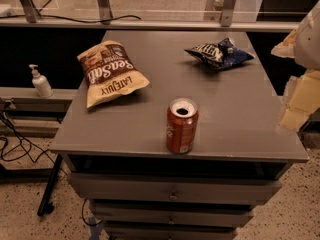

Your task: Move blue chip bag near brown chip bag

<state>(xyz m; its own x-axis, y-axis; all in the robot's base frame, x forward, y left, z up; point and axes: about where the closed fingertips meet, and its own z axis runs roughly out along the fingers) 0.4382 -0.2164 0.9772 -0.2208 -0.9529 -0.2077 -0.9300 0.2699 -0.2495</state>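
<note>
The blue chip bag (219,53) lies at one o'clock on the grey table (240,114); the brown chip bag (111,72) lies at ten o'clock, well apart; a red can (182,125) stands upright at six o'clock; the gripper (299,101) hangs beside the table at three o'clock, released or clenched I cannot tell.

Office-like lab: drawer cabinet (235,119), sanitizer bottle (41,83), floor cables (20,149); gripper (300,101) at right edge.
</note>
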